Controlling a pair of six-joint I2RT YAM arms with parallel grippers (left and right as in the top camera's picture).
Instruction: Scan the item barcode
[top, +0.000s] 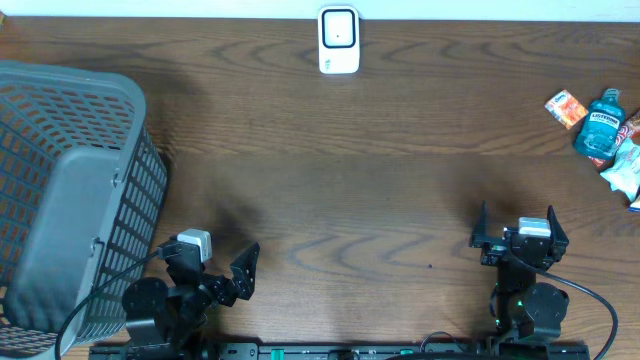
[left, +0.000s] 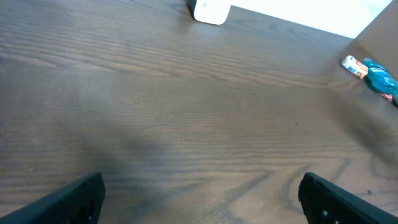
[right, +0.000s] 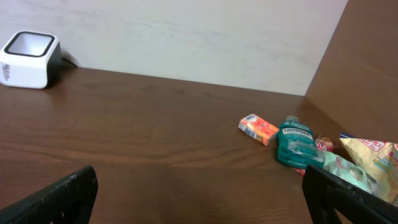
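Looking down on the bench (top: 380, 180), we see the white scanner (top: 339, 40) at its far edge. The items lie well to the scanner's right: a teal mouthwash bottle (top: 600, 125), an orange box (top: 566, 108) just beside it, and snack packets (top: 625, 165). A grey basket (top: 70, 200) sits to the scanner's left. Nearer us than the scanner, the left fingers (left: 74, 202) and right fingers (right: 68, 199) stand wide apart, holding nothing.

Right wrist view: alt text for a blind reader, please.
A teal mouthwash bottle, an orange box and snack bags lie at the right of a dark wooden table. A white scanner stands far left; the open right gripper frames the bottom.
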